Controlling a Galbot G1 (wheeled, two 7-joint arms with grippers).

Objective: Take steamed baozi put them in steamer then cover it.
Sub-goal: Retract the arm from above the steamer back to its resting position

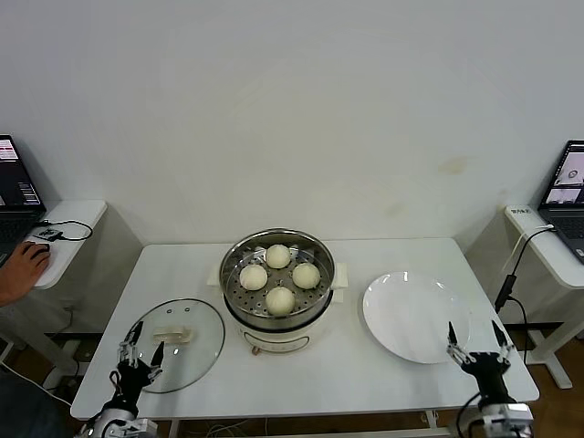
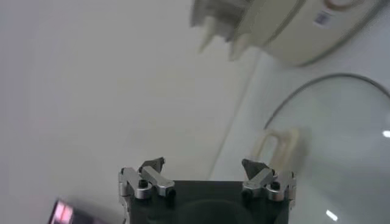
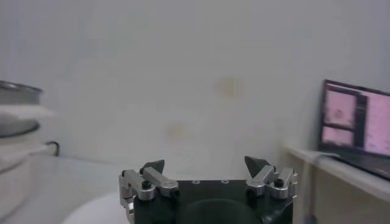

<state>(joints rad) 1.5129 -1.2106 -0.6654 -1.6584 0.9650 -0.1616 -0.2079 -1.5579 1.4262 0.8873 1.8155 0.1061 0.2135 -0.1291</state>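
Several cream-white steamed baozi [image 1: 279, 299] lie in the perforated basket of the steel steamer [image 1: 235, 265] at the table's middle. The glass cover [image 1: 196, 345] lies flat on the table to the steamer's left, its cream handle [image 1: 173, 336] facing up. My left gripper [image 1: 141, 342] hovers open and empty over the cover's near edge. From the left wrist, the cover [image 2: 341, 134], its handle [image 2: 274, 146] and the steamer's base [image 2: 292, 30] show beyond the left gripper [image 2: 204, 164]. My right gripper [image 1: 474, 336] stands open and empty at the plate's near right; it [image 3: 206, 164] faces the wall.
A flat white plate [image 1: 415, 317] sits bare to the right of the steamer. Laptops stand on side tables at far left and far right [image 1: 570, 182], and a person's hand [image 1: 23, 269] rests on the left one. A cable [image 1: 511, 274] hangs by the right table.
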